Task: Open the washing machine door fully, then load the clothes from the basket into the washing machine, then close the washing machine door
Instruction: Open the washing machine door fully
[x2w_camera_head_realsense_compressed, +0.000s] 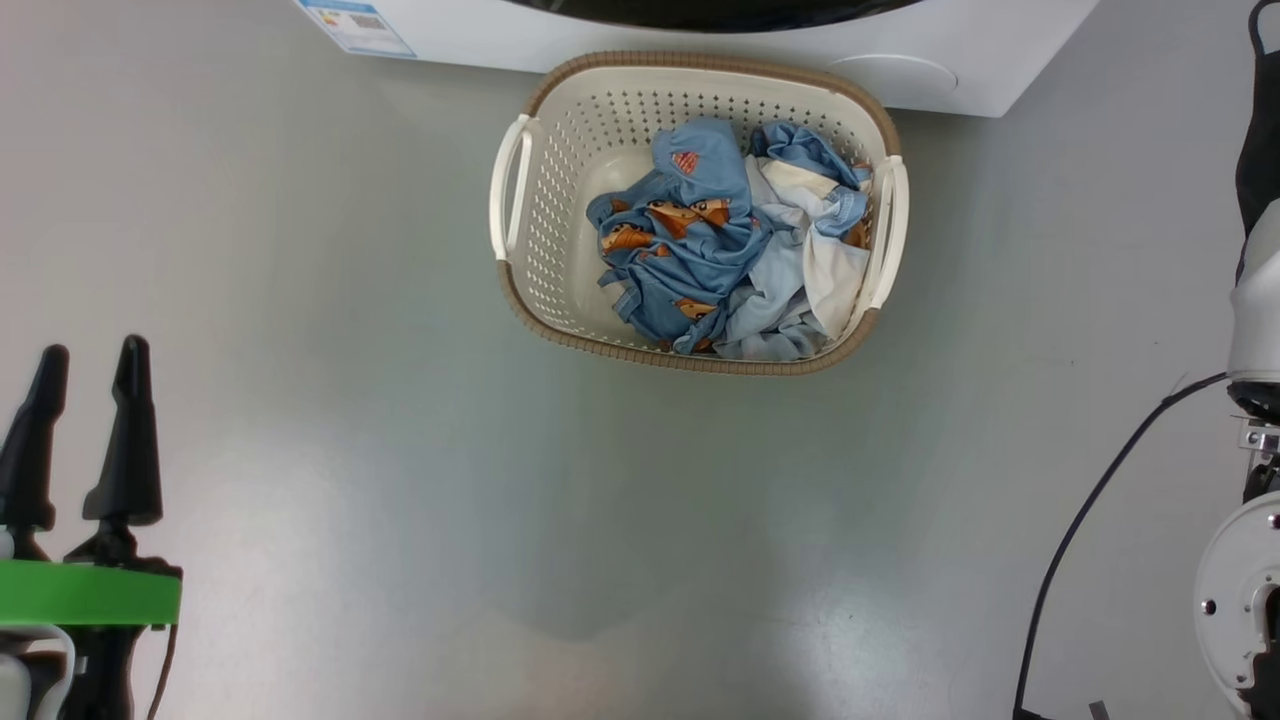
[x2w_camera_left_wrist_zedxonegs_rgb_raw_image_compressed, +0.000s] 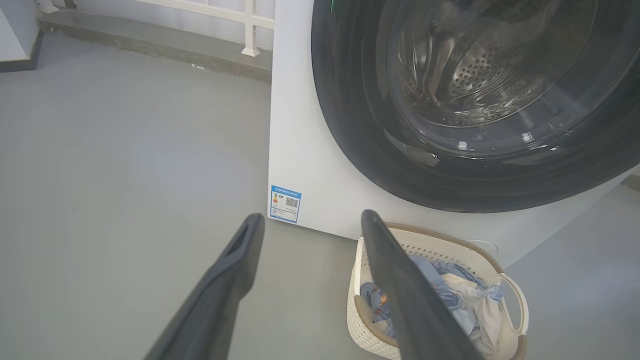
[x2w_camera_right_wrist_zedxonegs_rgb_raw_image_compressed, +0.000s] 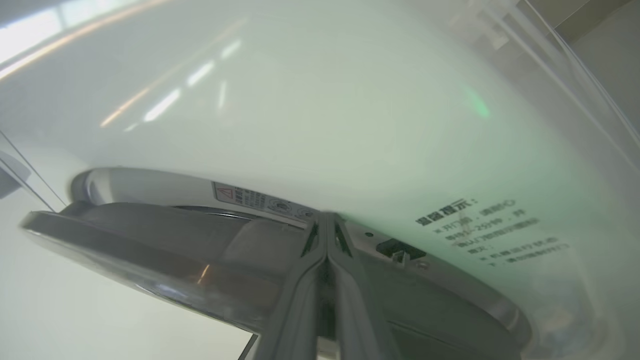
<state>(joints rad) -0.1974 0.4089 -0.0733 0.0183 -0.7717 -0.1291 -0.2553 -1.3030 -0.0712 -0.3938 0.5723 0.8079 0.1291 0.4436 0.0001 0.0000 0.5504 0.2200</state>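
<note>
So here's where we're at. In our head view, our left gripper sits at 8 o'clock, fingers spread wide with nothing between them, hovering over the bare grey floor. Up at 11 o'clock is the little blue label on the washing machine, whose white front runs along 12 o'clock. The basket stands on the floor just in front of it, around 12 to 1 o'clock. The clothes are all piled inside, bunched toward its 3 o'clock side. Over at 3 o'clock we get our pale right forearm.

From the left wrist view, the washing machine door is at 1 o'clock, glossy black, with the steel drum showing through the glass.

In the right wrist view, our right gripper is pinched closed on nothing. Its tips poke into the narrow gap between the door's rim and the white front, and the latch slot is just beside them at 4 o'clock. We can't tell if they're touching anything.
</note>
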